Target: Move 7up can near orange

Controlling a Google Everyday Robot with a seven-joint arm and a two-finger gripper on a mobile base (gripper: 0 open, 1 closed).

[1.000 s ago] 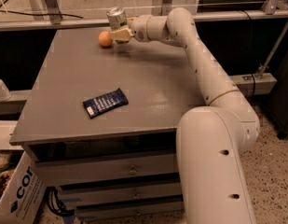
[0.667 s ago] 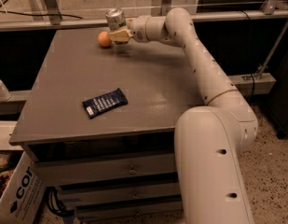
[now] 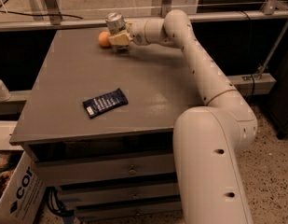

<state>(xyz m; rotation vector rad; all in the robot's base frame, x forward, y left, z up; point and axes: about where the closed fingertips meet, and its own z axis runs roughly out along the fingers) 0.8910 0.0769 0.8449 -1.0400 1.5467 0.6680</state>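
The 7up can (image 3: 115,23), silvery with a shiny top, leans left at the far edge of the grey table (image 3: 148,87). The orange (image 3: 104,39) lies right beside it on the left, almost touching. My gripper (image 3: 118,38) reaches in from the right on the long white arm and is opening around the 7up can, its pale fingers wrapping the can's lower body. The can's base shows below the fingers.
A flat dark-blue snack wrapper (image 3: 105,102) lies near the front left of the table. A cardboard box (image 3: 15,195) stands on the floor at the lower left. A metal rail (image 3: 218,15) runs behind the table. Drawers (image 3: 129,171) sit below the tabletop.
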